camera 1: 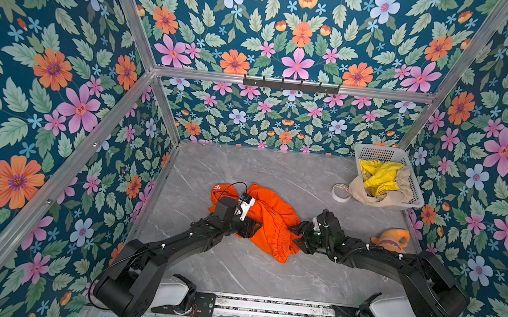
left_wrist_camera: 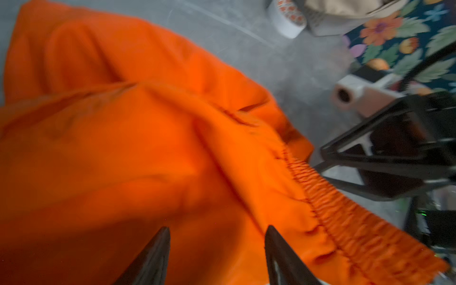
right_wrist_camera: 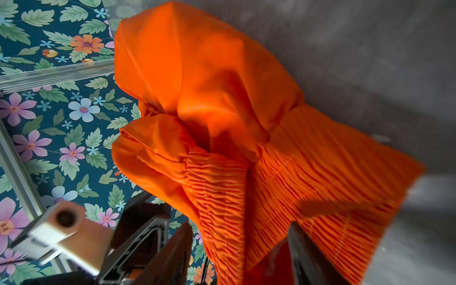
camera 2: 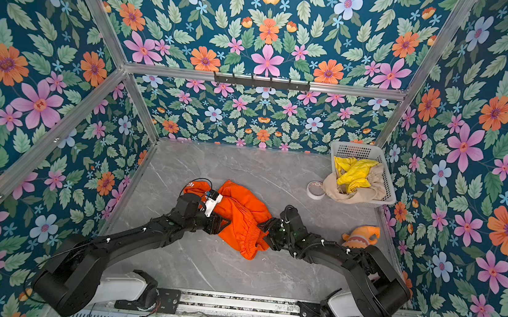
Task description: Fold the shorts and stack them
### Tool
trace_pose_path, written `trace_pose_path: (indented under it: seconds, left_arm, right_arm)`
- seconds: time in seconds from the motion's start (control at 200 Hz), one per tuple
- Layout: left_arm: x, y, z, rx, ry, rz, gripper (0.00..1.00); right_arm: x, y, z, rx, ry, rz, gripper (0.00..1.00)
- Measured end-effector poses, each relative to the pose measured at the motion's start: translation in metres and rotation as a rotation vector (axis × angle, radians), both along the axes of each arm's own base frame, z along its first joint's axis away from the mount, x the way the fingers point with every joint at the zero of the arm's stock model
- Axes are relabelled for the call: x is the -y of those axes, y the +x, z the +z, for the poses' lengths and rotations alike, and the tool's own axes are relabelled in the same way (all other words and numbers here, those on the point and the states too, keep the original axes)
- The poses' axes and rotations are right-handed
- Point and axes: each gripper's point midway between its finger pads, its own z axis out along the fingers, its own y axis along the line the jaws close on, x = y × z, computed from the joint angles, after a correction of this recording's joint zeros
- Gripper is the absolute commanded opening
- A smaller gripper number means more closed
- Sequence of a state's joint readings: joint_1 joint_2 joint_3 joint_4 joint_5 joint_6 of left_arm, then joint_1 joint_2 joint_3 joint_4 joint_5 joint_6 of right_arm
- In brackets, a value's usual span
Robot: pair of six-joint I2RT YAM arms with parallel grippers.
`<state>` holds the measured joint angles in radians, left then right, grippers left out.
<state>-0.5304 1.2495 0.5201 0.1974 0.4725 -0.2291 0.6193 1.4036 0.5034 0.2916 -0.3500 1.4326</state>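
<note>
On the grey worktop the orange shorts lie crumpled centrally; left fingers parted over them, right fingers straddling the waistband, grip unclear, we should pinch its corners and spread flat.

Orange shorts crumpled, yellow pair in basket

Shorts centre; basket back right, tape roll just left; plush toy nearer, right.

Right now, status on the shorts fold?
Left pincer open over orange shorts, right pincer open astride the waistband. Shorts crumpled, unfolded; yellow shorts, beige shorts in basket. Tape roll, plush toy clear of them.
</note>
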Motion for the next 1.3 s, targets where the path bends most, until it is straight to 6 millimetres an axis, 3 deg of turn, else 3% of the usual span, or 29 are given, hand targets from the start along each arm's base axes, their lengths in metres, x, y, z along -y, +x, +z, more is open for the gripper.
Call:
trace_pose_path:
  seconds: [0.15, 0.285, 0.365, 0.505, 0.735, 0.775, 0.86, 0.905, 1.08, 1.295]
  left_arm:
    - [0.032, -0.022, 0.053, 0.119, -0.098, -0.164, 0.65]
    - [0.059, -0.052, 0.071, 0.179, -0.082, -0.319, 0.68]
    - [0.073, -0.072, 0.061, 0.178, -0.031, -0.403, 0.70]
    - [0.087, -0.095, 0.026, 0.145, 0.105, -0.497, 0.72]
    - [0.098, -0.098, -0.006, 0.149, 0.237, -0.531, 0.72]
    - [0.099, -0.096, -0.009, 0.149, 0.251, -0.526, 0.67]
    - [0.099, -0.096, -0.016, 0.148, 0.276, -0.523, 0.40]
    - [0.098, -0.096, -0.019, 0.153, 0.288, -0.522, 0.33]
    - [0.083, -0.101, -0.020, 0.215, 0.294, -0.497, 0.24]
    - [0.062, -0.118, -0.022, 0.324, 0.268, -0.489, 0.23]
  right_arm:
    - [0.010, -0.013, 0.001, 0.004, -0.018, 0.012, 0.62]
    - [0.018, -0.024, 0.000, -0.003, -0.026, 0.013, 0.62]
    - [0.022, -0.026, -0.001, -0.004, -0.027, 0.007, 0.63]
    - [0.026, -0.028, -0.001, -0.004, -0.029, 0.003, 0.63]
    - [0.030, -0.032, -0.003, -0.002, -0.031, -0.001, 0.63]
    - [0.030, -0.033, -0.003, -0.001, -0.030, -0.001, 0.62]
    - [0.030, -0.033, -0.001, 0.004, -0.026, 0.000, 0.62]
    - [0.029, -0.032, 0.000, 0.007, -0.022, 0.003, 0.62]
    - [0.018, -0.029, 0.008, 0.028, -0.010, 0.047, 0.61]
    - [0.006, -0.034, -0.004, -0.010, -0.005, 0.085, 0.60]
